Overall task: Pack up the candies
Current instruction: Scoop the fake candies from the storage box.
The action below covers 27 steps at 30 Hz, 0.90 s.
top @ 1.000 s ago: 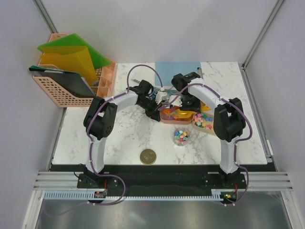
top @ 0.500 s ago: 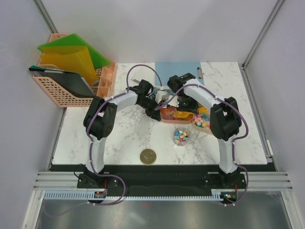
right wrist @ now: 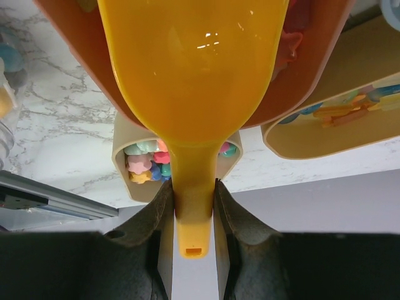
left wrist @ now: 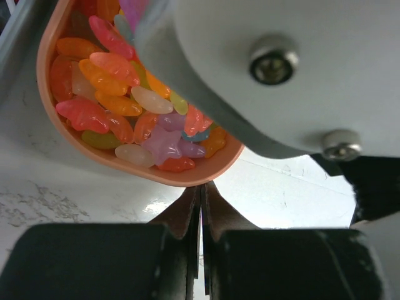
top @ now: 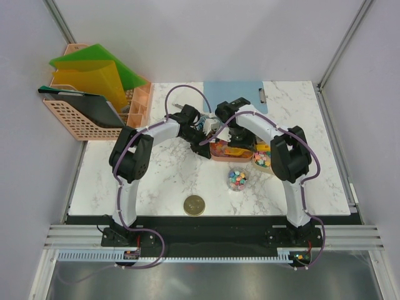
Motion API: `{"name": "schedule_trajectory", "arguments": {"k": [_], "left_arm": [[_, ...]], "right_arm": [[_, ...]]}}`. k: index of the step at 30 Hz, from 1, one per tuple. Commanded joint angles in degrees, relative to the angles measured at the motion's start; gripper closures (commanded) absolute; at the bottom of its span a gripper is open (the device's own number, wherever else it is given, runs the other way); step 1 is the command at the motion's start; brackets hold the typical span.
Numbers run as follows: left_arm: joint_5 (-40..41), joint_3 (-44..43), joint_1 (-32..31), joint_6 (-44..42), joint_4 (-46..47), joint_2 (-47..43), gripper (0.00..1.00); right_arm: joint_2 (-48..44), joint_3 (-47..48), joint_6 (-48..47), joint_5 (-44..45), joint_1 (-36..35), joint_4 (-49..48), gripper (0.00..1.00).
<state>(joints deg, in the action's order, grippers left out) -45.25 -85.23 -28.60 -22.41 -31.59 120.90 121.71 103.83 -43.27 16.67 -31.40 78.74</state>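
A jar (top: 229, 181) of candies (top: 238, 179) is sitting just before 2 trays (top: 224, 159), a lid (top: 194, 204) lying before-left, a basket (top: 94, 122) standing rear-left.

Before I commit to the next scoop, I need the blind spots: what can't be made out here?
Left wrist: a grey housing covers half the orange tray.
Right wrist: the scoop hides most candies in the orange tray behind it.
Top view: the jar is too small to judge its fill level.
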Motion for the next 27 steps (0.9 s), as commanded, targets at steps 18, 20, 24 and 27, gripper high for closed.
{"name": "schedule_trajectory", "arguments": {"k": [18,20,24,27], "left_arm": [[-3.6,0.6,2.0,2.6,3.2,-4.2,0.77],[-4.7,1.1,3.0,2.3,2.9,-5.1,0.71],[-6.2,2.3,3.9,1.9,2.4,-6.1,0.69],[-6.4,3.1,4.1,1.8,2.3,-7.2,0.68]], "right_arm": [[1.1,-3.5,4.9,-2.0,-0.2,-6.6,1.0],[-0.1,-4.6,5.1,-2.2,0.3,-7.1,1.0],[-0.9,-6.0,6.0,-2.9,0.7,-7.6,1.0],[-1.6,-6.8,6.4,-3.6,0.9,-8.2,1.0]]}}
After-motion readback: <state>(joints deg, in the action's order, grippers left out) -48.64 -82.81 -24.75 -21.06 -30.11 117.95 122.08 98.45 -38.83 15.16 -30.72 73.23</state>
